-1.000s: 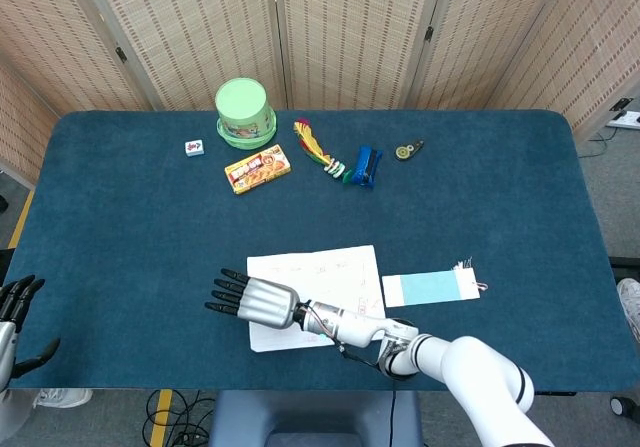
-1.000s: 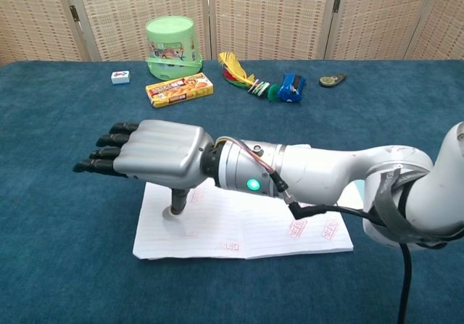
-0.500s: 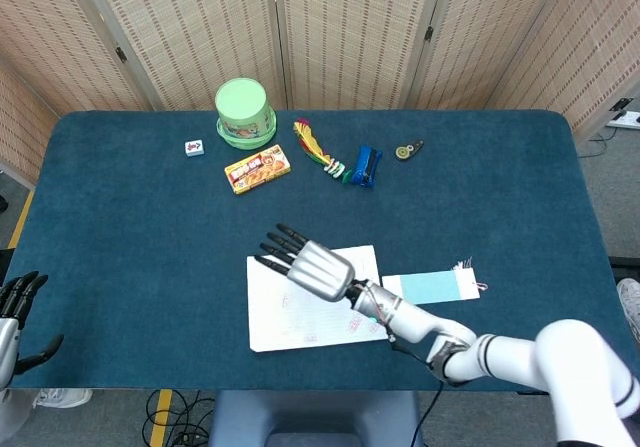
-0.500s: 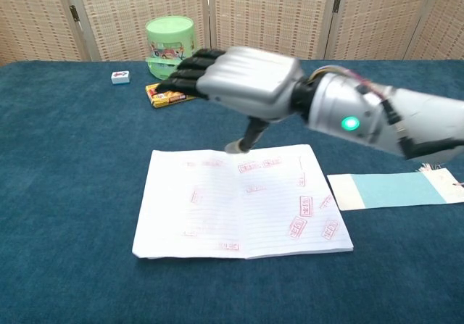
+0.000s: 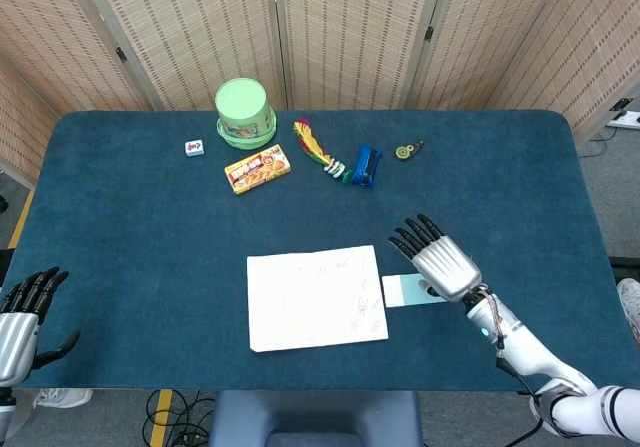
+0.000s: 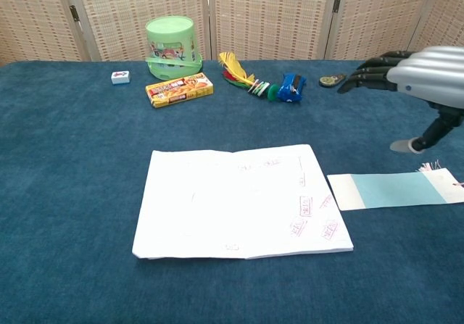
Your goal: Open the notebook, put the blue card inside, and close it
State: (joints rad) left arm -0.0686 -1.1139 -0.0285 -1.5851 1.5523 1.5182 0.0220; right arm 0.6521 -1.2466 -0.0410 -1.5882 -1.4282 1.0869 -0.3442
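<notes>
Blue-cloth desk (image 5: 120,227), wicker screens behind. Notebook (image 5: 316,298) lies open and flat near the front edge, blue card (image 6: 395,190) just beside its right edge, on the desk, not inside. Right robot hand (image 5: 440,262) hovers over the card, fingers spread, holding nothing. Left robot hand (image 5: 22,314) at the desk's front-left corner, fingers apart, empty. Green tub (image 5: 244,112), snack box (image 5: 258,168) at the back.

Right robot hand (image 5: 442,264) is over the right end of the blue card (image 5: 403,290) — chest view crops its wrist.
</notes>
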